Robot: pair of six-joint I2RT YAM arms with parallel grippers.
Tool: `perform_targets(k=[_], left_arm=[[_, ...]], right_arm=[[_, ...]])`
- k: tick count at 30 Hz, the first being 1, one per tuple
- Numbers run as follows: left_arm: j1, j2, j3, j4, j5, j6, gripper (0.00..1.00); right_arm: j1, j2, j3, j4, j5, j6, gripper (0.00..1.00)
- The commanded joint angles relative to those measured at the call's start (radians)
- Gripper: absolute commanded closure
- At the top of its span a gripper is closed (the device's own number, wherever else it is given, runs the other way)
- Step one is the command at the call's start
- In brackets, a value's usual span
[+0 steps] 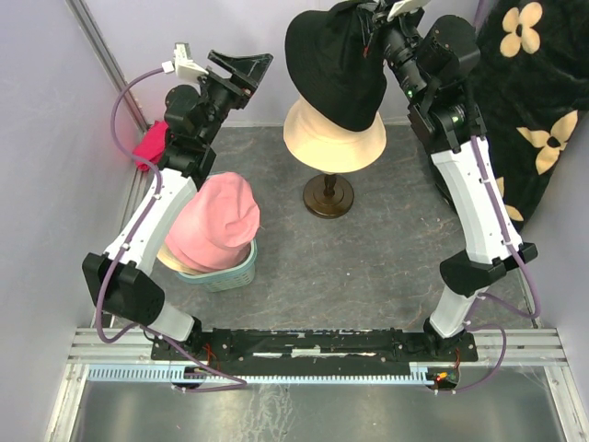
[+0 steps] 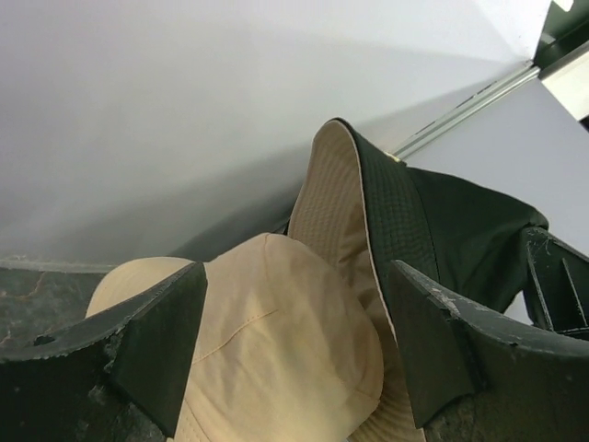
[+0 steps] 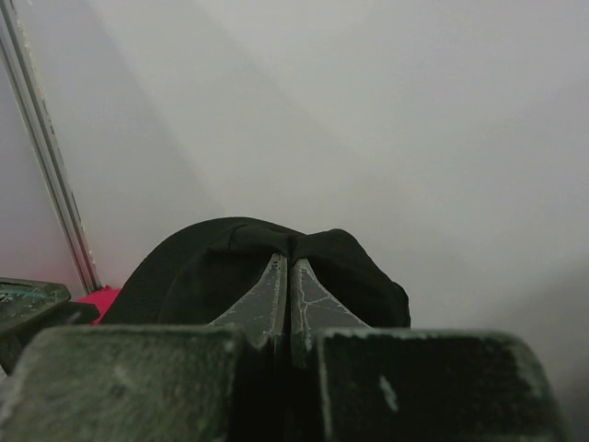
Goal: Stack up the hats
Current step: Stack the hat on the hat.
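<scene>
We see three hats: one black, one beige, one pink. The right hand (image 3: 290, 262) is shut tight on the top of the black hat (image 1: 336, 69). The hat's open side hangs down over the beige hat (image 1: 333, 140) on the stand (image 1: 328, 195), near the far edge of the table (image 1: 368, 267). The pink hat (image 1: 219, 224) sits top up near the left edge, partly hidden by the left arm (image 1: 147, 216). The left hand (image 2: 294, 313) is wide and holds nothing.

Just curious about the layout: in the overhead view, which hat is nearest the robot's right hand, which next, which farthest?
1. Black hat: pinched in the right hand, top centre.
2. Beige hat: just beneath, on the stand.
3. Pink hat: lower left, in the basket.
</scene>
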Motion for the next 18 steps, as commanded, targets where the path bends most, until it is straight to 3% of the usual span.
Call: perform_targets(k=[1,11,18], left_arm=[[0.018,-0.027,-0.033,0.15,0.068,-0.057,0.14],[0.021,0.005,-0.033,0.268,0.159,-0.087,0.13],[0.02,0.062,0.02,0.245,0.219,-0.099,0.13]], right_arm=[[-0.003,0.001,0.006,0.033,-0.035,0.019,0.98],[-0.003,0.024,0.016,0.005,-0.079,0.031,0.98],[-0.003,0.035,0.019,0.002,-0.109,0.045,0.98]])
